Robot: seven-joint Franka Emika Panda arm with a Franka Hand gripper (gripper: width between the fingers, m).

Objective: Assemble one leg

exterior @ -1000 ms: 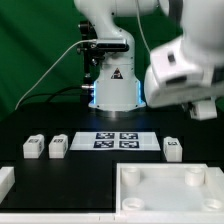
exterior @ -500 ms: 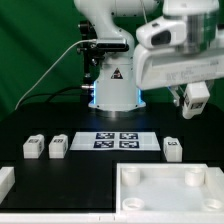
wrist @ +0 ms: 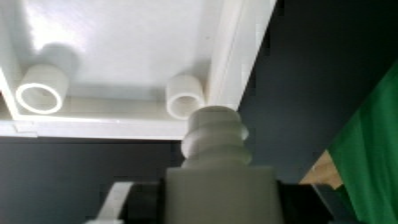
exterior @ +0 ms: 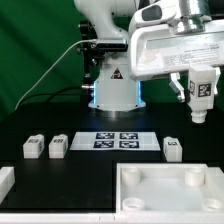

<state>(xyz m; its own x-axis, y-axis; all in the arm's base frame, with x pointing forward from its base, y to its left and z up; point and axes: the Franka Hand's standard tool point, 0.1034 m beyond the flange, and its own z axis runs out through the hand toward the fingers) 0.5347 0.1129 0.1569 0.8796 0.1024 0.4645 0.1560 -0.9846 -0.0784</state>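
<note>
1. You are looking at a black table [exterior: 90, 165] in front of a green backdrop [exterior: 35, 50]. The arm's white base [exterior: 113, 85] stands at the far middle.
2. The end effector [exterior: 196, 92] hangs high over the table on the exterior view's right. It is clamped on the leg [exterior: 200, 108], so the leg is in the air and clear of the table.
3. The leg hangs upright from the fingers, and its black-and-white tag faces the exterior camera.
4. Three more legs lie on the table. The outer leg [exterior: 33, 147] and the inner leg [exterior: 58, 146] sit just beside each other on the exterior view's left. The lone leg [exterior: 172, 149] sits on the right, below the held one.
5. The marker board [exterior: 120, 140] lies flat between the inner leg and the lone leg, just in front of the base.
6. The large white tray piece [exterior: 150, 200] fills the near right of the table, with its round corner sockets facing up.
7. In the wrist view the leg points down at the table. Its tip shows against the tray piece's rim, two sockets [wrist: 183, 95] lie beyond it, and bare table is alongside.
8. Another white part [exterior: 5, 180] is cut off at the near left edge, and you cannot tell what it is.
</note>
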